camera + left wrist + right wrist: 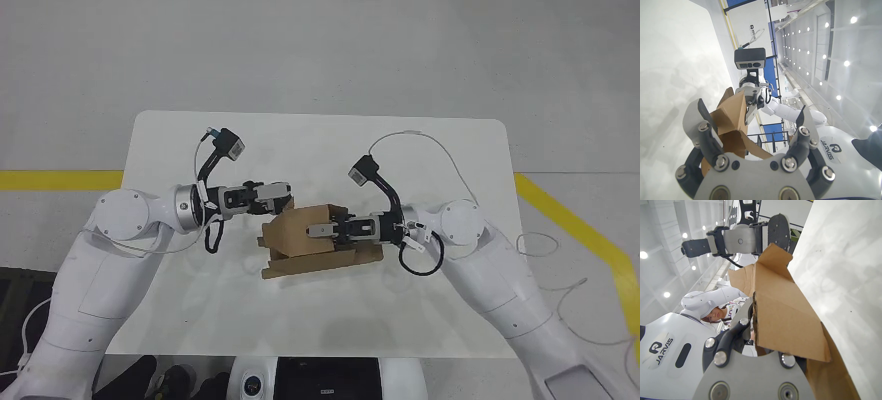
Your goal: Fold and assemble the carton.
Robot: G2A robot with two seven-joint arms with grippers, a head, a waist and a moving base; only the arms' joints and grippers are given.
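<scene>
the carton [300, 245], at mid table [450, 300], is pinched by one wall in the right gripper [318, 230], while the wide-open, empty left gripper [283, 192] beside its flap [778, 255] is best pressed along the crease.

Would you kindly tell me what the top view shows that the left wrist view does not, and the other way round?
Top view: the white table almost from edge to edge, the carton held up above its middle, and yellow floor tape beyond the table. Left wrist view: the left end effector seen from behind, its fingers spread wide with a carton flap close by one, and ceiling lights. Both: the carton, with the right end effector closed on one of its panels.
</scene>
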